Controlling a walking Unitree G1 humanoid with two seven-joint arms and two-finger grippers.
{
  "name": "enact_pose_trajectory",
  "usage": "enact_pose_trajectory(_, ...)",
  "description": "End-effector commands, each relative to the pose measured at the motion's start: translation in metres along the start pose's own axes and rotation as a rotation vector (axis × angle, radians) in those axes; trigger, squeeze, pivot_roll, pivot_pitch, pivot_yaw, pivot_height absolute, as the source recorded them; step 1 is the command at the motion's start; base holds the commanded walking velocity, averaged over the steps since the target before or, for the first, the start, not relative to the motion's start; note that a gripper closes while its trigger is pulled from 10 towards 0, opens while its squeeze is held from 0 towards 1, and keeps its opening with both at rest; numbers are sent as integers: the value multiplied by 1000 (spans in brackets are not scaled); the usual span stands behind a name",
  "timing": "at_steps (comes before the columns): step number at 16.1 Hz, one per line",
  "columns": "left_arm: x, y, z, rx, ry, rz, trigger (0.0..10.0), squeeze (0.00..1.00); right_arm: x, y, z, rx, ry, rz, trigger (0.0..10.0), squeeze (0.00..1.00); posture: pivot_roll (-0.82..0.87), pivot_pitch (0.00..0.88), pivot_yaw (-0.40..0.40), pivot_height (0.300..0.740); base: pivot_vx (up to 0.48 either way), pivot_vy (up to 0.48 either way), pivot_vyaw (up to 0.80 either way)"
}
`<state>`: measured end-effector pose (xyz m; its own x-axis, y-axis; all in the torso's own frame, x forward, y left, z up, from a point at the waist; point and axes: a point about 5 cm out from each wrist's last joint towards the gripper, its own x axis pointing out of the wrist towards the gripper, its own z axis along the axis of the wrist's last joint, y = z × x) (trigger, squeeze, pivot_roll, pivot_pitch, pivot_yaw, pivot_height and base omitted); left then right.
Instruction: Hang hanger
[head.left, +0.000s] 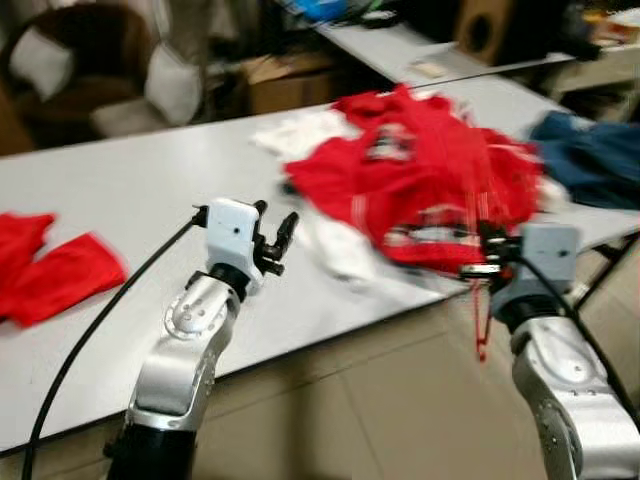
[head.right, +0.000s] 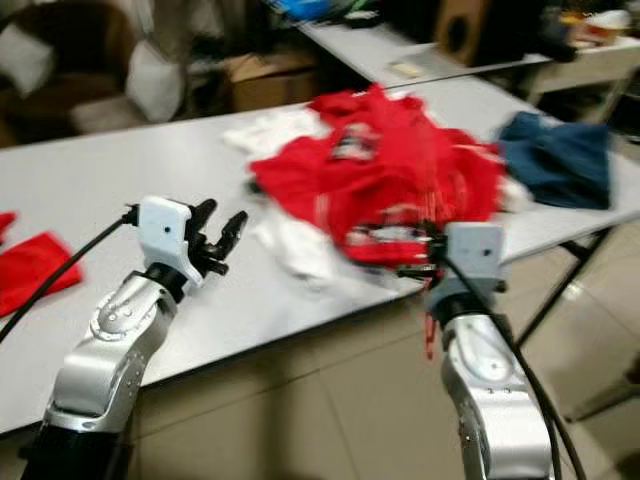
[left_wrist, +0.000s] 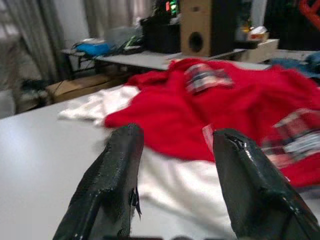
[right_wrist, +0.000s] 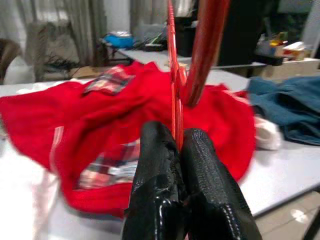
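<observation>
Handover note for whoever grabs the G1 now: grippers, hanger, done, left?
Right gripper: jaws shut on the red hanger, held at the table's near edge beside the red garment.
Left gripper: jaws open, empty, raised over the table, facing the clothes pile.
Also on the table: white cloth, blue garment, another red piece at far left.
Done: hanger gripped.
Left: hang it; no rail or hook can be made out from here. Head views are blurred, so recheck before moving.
</observation>
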<state>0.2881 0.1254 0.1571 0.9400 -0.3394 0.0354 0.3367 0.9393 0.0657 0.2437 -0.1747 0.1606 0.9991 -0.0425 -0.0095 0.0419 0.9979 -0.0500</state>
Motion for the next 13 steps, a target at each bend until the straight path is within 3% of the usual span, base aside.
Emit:
enact_pose_trajectory(1, -4, 10, -1, 13, 4, 48, 10000, 31, -1, 6, -3, 25, 17, 30, 10000, 0, -95, 0, 31, 740, 0, 0, 0)
enact_pose_trajectory(7, -4, 5, -4, -32, 13, 41, 10000, 59, -3, 4, -8, 40, 39, 24, 10000, 0, -103, 0, 32, 740, 0, 0, 0)
enact_pose_trajectory(8, -4, 3, -5, -91, 19, 13, 10000, 298, -3, 4, -8, 35, 41, 25, 10000, 0, -103, 0, 32, 740, 0, 0, 0)
enact_pose_trajectory(9, -5, 2, -5, -115, 19, 3, 10000, 1000, -3, 4, -9, 39, 46, 32, 10000, 0, -102, 0, 32, 740, 0, 0, 0)
enact_pose_trajectory(13, -4, 5, -5, -64, 24, 29, 10000, 1000, -2, 5, -8, 39, 44, 30, 10000, 0, -102, 0, 32, 740, 0, -94, 0)
